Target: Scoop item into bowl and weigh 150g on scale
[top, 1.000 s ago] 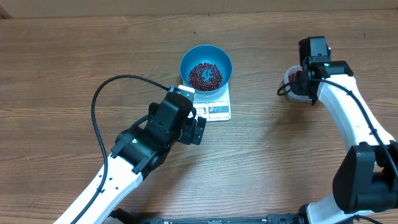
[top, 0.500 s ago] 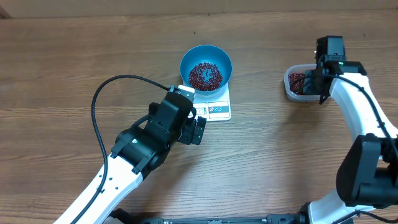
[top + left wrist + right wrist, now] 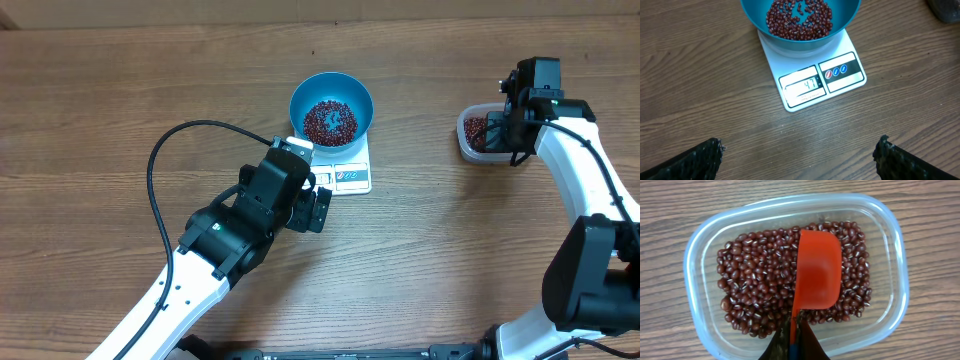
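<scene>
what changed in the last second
The right gripper, shut on the scoop, swung to its right, uncovering more of the tub. The scoop now lies over the beans in the tub. The left gripper stayed open by the scale, and the bowl on the scale did not move.

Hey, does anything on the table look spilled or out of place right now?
Only one thing: a dark speck on the table beyond the bowl, maybe a stray bean, too small to tell. The bowl sits on the scale, and the tub keeps its beans in.
</scene>
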You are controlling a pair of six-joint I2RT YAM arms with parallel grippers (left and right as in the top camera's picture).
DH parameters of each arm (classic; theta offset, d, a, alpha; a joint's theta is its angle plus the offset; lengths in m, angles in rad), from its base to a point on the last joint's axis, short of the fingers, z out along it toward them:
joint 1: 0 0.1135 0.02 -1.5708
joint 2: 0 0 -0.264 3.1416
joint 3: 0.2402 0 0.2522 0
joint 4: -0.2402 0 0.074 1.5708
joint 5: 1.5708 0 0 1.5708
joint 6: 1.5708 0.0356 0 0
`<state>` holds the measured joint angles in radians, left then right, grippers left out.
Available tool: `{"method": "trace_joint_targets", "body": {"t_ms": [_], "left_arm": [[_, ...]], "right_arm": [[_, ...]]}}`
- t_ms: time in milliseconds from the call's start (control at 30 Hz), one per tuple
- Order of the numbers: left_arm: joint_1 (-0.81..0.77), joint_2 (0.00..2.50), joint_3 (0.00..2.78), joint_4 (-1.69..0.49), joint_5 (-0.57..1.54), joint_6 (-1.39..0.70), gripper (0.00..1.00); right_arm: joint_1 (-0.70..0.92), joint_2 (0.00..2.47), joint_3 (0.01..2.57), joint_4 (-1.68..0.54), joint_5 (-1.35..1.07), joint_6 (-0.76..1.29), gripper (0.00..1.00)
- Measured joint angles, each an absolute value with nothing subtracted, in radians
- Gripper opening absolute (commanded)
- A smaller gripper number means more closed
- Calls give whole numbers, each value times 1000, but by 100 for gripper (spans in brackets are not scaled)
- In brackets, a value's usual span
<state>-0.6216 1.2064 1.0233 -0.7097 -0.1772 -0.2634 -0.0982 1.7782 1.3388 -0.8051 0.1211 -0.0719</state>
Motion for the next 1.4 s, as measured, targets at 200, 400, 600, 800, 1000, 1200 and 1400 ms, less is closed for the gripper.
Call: {"method": "trace_joint_targets", "body": {"t_ms": [200,400,600,800,1000,1200,1400], "left_arm": [[-622,1206,1023,-710,-177,-263,99],[-622,1206,1023,-710,-177,-263,100],[-622,1206,1023,-710,-177,-263,100],[-622,1206,1023,-710,-177,-263,100],[-622,1206,1023,-710,-177,-263,100],[-622,1206,1023,-710,-177,-263,100],[-622,1206,1023,-710,-177,-263,100]], "right_arm": [[-98,1784,1339,-815,54,-83,4],[-99,1790,1339,-826,-32,-124,4],[-144,1791,1339,-827,-98,-132,4],[-273,1791,1339,-852,-275,-163,4],[-310,1791,1339,-860,-337,-181,4],[-310,1818,1339,-858,-361,-184,4],[-311,1874,1339,-863,-436,-185,4]]}}
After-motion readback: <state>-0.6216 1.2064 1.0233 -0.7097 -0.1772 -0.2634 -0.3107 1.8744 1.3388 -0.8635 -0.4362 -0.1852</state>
